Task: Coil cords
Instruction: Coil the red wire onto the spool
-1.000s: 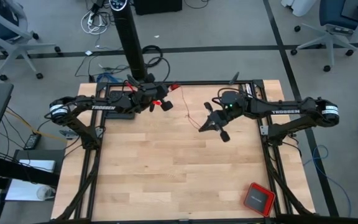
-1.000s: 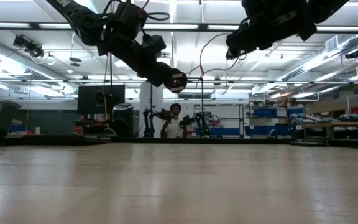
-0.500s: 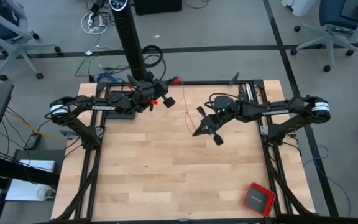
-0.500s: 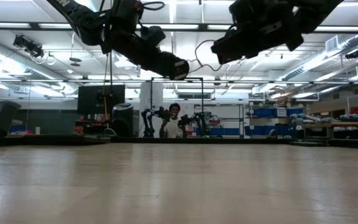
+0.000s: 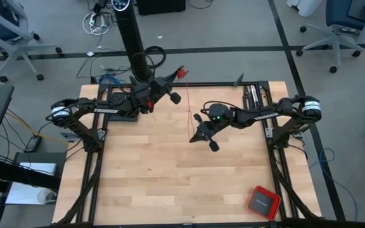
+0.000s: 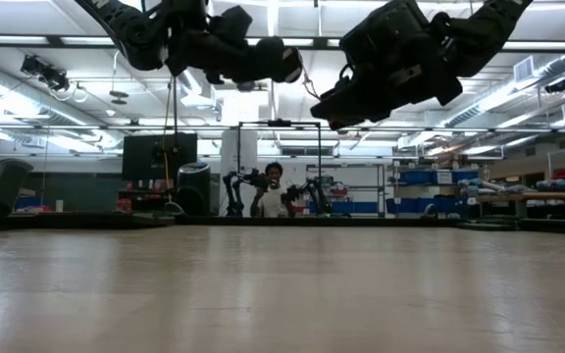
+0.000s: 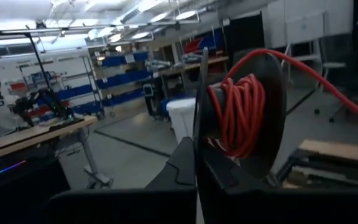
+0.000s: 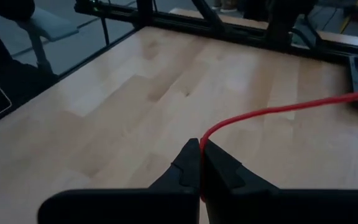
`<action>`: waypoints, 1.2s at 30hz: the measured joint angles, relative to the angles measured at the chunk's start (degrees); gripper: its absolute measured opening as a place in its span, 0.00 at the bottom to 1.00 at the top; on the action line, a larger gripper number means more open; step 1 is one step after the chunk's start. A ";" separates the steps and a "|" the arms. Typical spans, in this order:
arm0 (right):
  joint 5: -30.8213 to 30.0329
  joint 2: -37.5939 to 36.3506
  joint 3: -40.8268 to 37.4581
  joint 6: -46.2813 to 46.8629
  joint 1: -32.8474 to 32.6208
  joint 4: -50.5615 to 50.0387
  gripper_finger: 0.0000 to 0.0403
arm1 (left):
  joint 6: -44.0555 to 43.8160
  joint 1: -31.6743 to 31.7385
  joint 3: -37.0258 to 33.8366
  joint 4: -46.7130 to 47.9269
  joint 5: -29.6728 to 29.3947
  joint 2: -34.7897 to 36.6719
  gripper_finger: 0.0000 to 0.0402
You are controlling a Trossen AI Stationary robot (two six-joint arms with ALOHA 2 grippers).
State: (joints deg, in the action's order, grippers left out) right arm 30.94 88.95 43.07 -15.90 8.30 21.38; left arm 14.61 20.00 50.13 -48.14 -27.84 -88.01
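While a good bundle of turns already sits wound at the left gripper (image 7: 229,155), whose fingers are pinched shut on the black spool that holds the red cord (image 7: 238,115), the job looks partly done. The left gripper hangs above the table's (image 5: 170,183) far edge. Nearer the middle, the right gripper (image 8: 199,163) is closed tight on the loose length, which runs thin between the two and remains to be wound.
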 joint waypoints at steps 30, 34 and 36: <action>-22.22 -0.04 -0.07 6.97 -10.68 -20.76 0.13 | -2.24 -0.63 0.11 -13.64 3.55 0.04 0.00; -22.59 -1.11 -0.03 8.82 -11.83 -21.04 0.20 | -1.68 -0.63 0.11 -14.10 4.30 0.07 0.00; -23.19 -2.10 -0.02 8.76 -12.48 -21.47 0.23 | -1.33 -0.61 0.09 -13.83 4.64 0.04 0.00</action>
State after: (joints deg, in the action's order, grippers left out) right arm 7.75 86.84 43.05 -7.15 -4.19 -0.09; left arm 13.28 19.40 50.22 -61.98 -23.20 -87.96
